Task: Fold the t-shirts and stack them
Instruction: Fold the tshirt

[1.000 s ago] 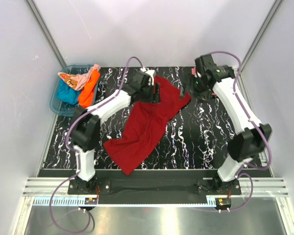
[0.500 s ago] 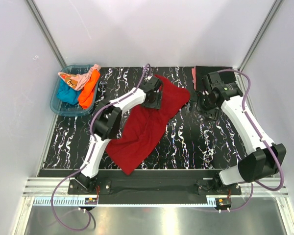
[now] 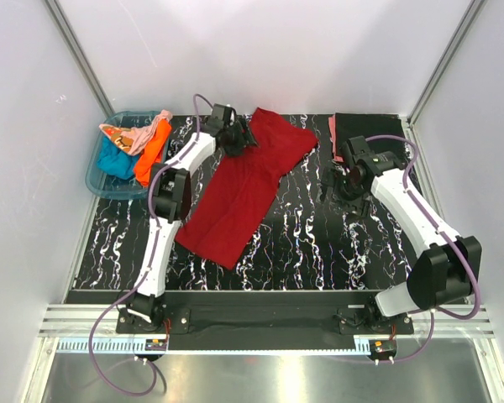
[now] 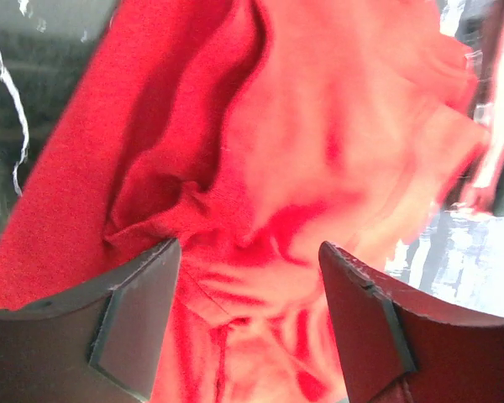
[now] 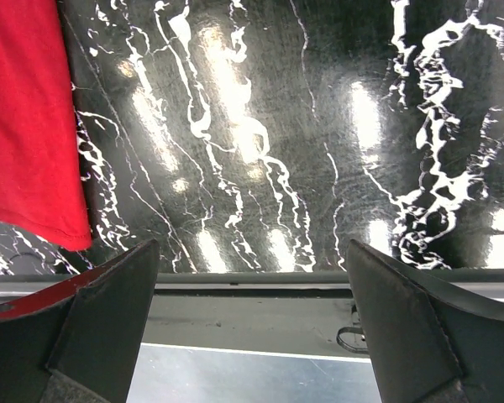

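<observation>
Left gripper (image 4: 248,246) has swung to the far corner of the dark red t-shirt (image 3: 239,197), jaws apart above the cloth, which now lies flatter across the table (image 3: 319,243), so looks like folding can start; right gripper (image 5: 252,245) hangs wide open.

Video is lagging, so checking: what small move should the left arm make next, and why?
Probably lower the left gripper and pinch the bunched edge of the dark red t-shirt: its fingers stand open over that wrinkle, holding nothing.
</observation>
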You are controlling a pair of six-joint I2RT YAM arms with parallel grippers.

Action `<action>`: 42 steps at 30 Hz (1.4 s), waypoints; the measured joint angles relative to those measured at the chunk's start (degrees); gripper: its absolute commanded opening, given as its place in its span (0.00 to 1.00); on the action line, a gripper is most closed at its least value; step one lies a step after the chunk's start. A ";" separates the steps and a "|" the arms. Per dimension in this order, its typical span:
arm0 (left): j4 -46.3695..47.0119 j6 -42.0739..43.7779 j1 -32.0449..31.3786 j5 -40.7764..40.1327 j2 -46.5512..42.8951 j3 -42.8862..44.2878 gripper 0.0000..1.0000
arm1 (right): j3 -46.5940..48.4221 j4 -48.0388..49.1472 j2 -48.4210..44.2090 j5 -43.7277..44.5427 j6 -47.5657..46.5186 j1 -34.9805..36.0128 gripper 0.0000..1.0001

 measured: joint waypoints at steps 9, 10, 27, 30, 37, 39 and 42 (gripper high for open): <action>-0.44 3.96 -1.97 5.88 -19.89 -18.78 0.75 | -5.09 7.78 1.07 -8.09 1.01 2.16 1.00; -2.12 5.66 -2.49 5.73 -24.02 -21.33 0.75 | -6.12 9.42 1.55 -9.55 1.49 3.10 1.00; -14.34 21.31 12.15 -8.63 -57.18 -69.61 0.68 | -20.33 50.86 17.92 -22.08 29.33 26.49 0.66; -13.99 21.42 13.77 -8.13 -58.51 -71.78 0.67 | -23.37 55.89 17.92 -21.24 33.92 27.98 0.60; -10.51 23.41 17.53 -5.62 -58.69 -72.48 0.69 | -24.41 61.35 18.05 -16.13 39.93 32.26 0.55; -10.08 23.93 18.29 -4.87 -58.62 -72.98 0.70 | -24.41 62.73 18.43 -14.84 41.55 33.62 0.55; -9.07 24.65 18.49 -3.61 -58.25 -74.36 0.70 | -24.41 64.24 19.39 -13.35 43.52 34.62 0.55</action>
